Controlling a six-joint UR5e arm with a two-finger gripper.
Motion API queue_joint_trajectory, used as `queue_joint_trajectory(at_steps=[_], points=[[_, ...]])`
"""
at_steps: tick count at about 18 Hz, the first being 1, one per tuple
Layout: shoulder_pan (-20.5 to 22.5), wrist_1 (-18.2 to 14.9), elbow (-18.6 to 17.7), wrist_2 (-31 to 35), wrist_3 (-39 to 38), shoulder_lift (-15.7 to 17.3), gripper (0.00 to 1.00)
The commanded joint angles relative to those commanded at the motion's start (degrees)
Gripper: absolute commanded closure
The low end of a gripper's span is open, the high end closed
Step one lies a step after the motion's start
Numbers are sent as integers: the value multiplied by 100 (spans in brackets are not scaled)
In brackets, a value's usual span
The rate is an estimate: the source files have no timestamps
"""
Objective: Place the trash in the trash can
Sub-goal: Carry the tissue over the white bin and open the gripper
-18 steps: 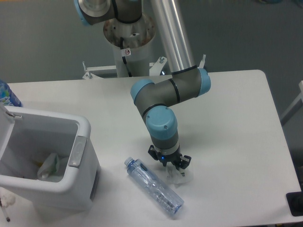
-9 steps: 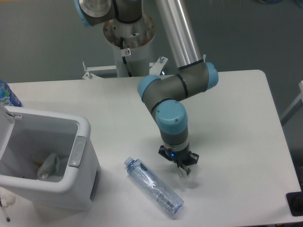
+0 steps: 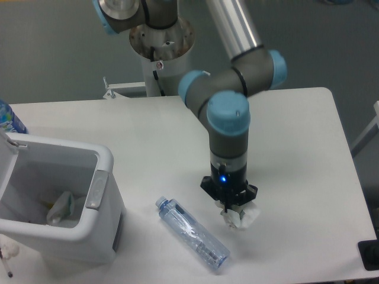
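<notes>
My gripper (image 3: 230, 207) points straight down over the front middle of the white table (image 3: 296, 136). It is shut on the crumpled white paper wad (image 3: 241, 218), which bulges out below and to the right of the fingers; whether the wad touches the table I cannot tell. The clear blue-capped plastic bottle (image 3: 193, 233) lies on its side just left of the gripper, cap toward the trash can. The white trash can (image 3: 105, 160) stands at the front left with its lid open. A pale crumpled item (image 3: 61, 207) lies inside it.
A blue-labelled bottle (image 3: 8, 118) pokes in at the left edge behind the bin. A black object (image 3: 369, 255) sits at the table's front right corner. The robot's base column (image 3: 160, 53) stands behind the table's far edge.
The arm has swung right and straightened up. The paper wad went from lying on the table under the fingers to being held between them, and it now sits further right.
</notes>
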State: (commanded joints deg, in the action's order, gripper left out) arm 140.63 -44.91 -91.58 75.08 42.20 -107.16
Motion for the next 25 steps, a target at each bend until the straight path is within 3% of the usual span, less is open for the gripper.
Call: queue_joint_trajectory(at_steps=[6, 10, 16, 17, 18, 19, 25], points=[[-658, 9, 289, -371, -712, 520, 100], [-1177, 9, 615, -406, -1581, 555, 100], [-1863, 9, 650, -424, -1750, 634, 100], [-1924, 18, 642, -424, -1750, 643, 92], [-1995, 18, 642, -441, -1715, 652, 51], [-2030, 26, 659, -476, -1663, 652, 1], [-2048, 18, 501, -512, -1662, 670, 0]])
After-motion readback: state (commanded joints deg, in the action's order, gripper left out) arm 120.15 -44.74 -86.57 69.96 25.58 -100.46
